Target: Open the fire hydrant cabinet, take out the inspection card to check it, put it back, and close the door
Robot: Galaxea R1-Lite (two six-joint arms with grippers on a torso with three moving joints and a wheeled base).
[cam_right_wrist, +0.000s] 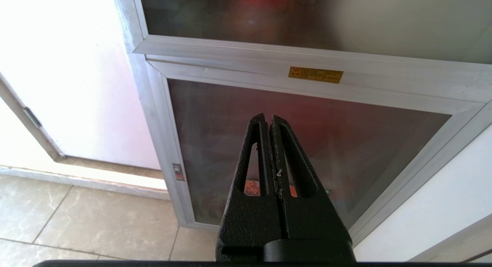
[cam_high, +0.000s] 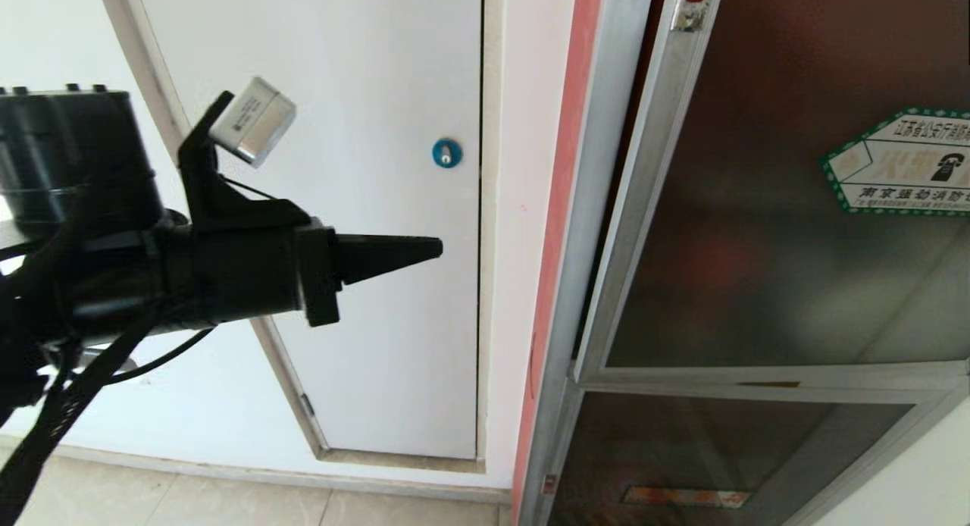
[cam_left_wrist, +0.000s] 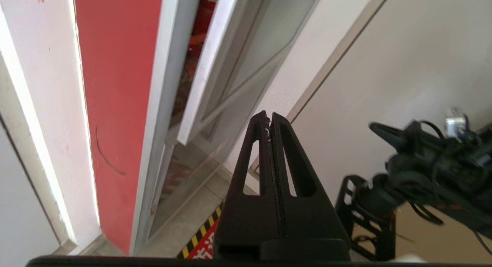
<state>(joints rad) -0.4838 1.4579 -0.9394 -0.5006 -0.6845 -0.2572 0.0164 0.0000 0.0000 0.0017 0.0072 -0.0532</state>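
Now my left hand (cam_high: pixel 436 247), clenched and empty, points toward the door (cam_high: pixel 758 208), which stands slightly ajar, to pry it open.

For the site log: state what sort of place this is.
Probably an indoor corridor or utility area of a building: a wall-mounted fire hydrant cabinet with glass door, a white panel door with blue lock, tiled floor.

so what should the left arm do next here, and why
Probably carry the left gripper across to the free edge of the door and hook it further open. The door stands only slightly ajar from the fire hydrant cabinet, with a thin gap showing red inside. The gripper is shut, empty, and in front of the white panel door, short of that gap. The inspection card is not in view.
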